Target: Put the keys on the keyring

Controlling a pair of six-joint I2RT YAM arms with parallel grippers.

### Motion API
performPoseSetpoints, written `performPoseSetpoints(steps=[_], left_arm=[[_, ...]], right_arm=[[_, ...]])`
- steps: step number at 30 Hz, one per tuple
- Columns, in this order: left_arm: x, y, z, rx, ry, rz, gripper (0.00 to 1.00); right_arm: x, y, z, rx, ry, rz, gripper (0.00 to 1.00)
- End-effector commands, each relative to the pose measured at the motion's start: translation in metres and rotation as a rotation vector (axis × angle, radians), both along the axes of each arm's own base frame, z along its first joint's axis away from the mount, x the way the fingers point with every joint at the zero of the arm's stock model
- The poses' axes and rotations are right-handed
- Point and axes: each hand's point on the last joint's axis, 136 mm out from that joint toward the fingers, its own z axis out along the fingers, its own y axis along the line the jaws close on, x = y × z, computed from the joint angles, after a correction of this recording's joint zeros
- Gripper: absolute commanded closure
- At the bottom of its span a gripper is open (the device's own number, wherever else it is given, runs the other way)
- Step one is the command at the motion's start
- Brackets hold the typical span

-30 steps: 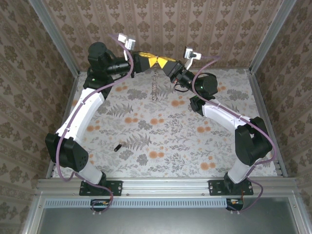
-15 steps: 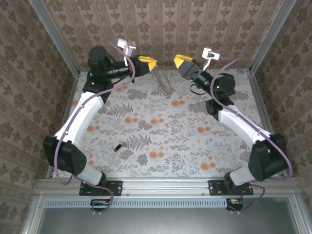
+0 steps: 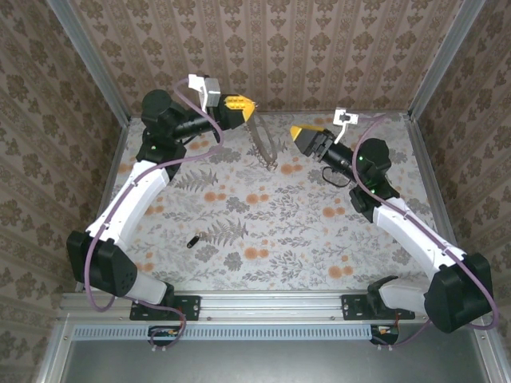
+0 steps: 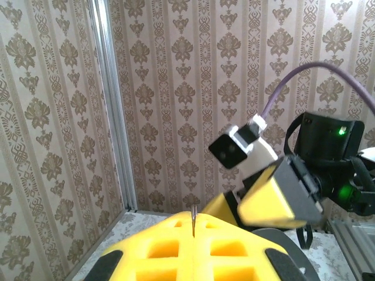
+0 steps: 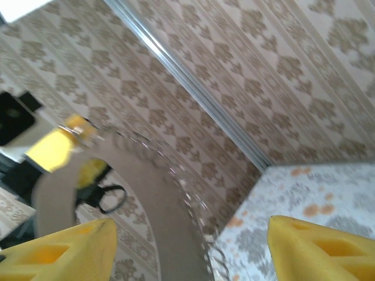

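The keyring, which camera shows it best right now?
Top external: the keyring hangs in full outline from the left gripper. Left wrist shows just a thin metal tip between its fingers and a grey arc beyond them; right wrist shows a blurred arc of it.

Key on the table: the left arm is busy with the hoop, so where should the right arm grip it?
Grip the key by its black head, from straight above, fingers across its width: it lies flat on the table, and the thin shank must stay free to thread the keyring.
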Motion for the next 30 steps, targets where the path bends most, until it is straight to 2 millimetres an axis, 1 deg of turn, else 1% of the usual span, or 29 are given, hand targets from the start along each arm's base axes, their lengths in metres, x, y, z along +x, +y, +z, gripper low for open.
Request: performPoseSetpoints(steps=[1, 8, 14, 19, 21, 26, 30], left_arm=[[-0.014, 0.006, 0.025, -0.048, -0.109, 0.011, 1.00], [-0.008, 0.007, 0.024, -0.061, -0.033, 0.011, 1.00], [-0.004, 0.008, 0.030, -0.075, 0.068, -0.045, 1.00], [0.002, 0.005, 0.034, -0.091, 0.181, -0.112, 1.00], [0.002, 0.005, 0.038, -0.109, 0.207, -0.138, 1.00], [0.005, 0.009, 0.045, -0.153, 0.278, -0.180, 1.00], [0.008, 0.013, 0.045, -0.176, 0.311, -0.189, 1.00]], right_arm=[[0.004, -0.004, -0.015, -0.024, 0.031, -0.032, 0.30], [0.004, -0.004, -0.046, -0.043, 0.113, -0.031, 0.30], [0.007, -0.005, -0.067, -0.067, 0.168, -0.040, 0.30], [0.010, -0.003, -0.074, -0.080, 0.190, -0.037, 0.29], [0.012, -0.002, -0.075, -0.082, 0.193, -0.036, 0.29], [0.015, 0.002, -0.074, -0.089, 0.195, -0.020, 0.29], [0.017, 0.005, -0.073, -0.090, 0.191, -0.008, 0.29]])
